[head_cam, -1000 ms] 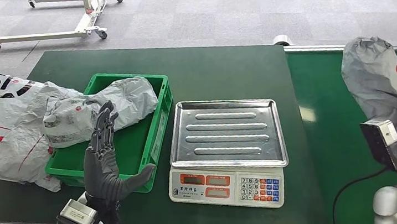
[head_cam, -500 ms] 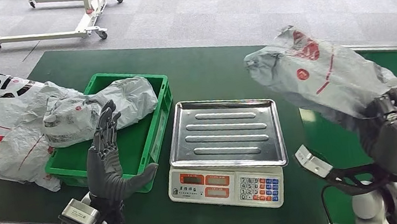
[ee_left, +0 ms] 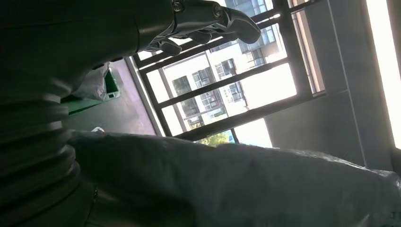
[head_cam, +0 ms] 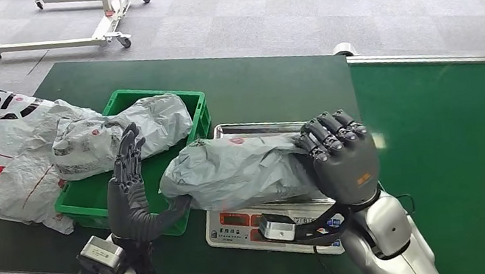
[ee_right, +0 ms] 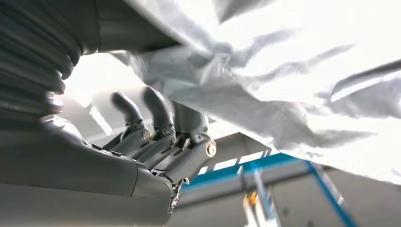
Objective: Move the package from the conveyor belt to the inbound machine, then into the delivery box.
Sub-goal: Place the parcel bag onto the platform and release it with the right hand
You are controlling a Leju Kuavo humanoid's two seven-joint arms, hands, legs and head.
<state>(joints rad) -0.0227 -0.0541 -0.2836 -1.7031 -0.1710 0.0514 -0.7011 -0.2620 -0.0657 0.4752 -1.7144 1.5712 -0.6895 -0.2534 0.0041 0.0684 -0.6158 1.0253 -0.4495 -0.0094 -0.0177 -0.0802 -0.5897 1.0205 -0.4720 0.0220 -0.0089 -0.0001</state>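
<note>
I see the conveyor belt (head_cam: 443, 129) bare; the package (head_cam: 240, 171) lies across the inbound machine (head_cam: 279, 225), my right hand (head_cam: 340, 157) open on its end. Weighing step, I judge. Next: my spread, empty left hand (head_cam: 130, 189) takes it to the delivery box (head_cam: 191, 163).

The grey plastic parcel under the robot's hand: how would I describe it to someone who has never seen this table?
On the dark green table, find the metal-topped weighing scale right of the green plastic crate. The crumpled grey plastic mailer bag lies across its tray, under the open right hand. Unlike the other bags, it sits on the scale.
</note>
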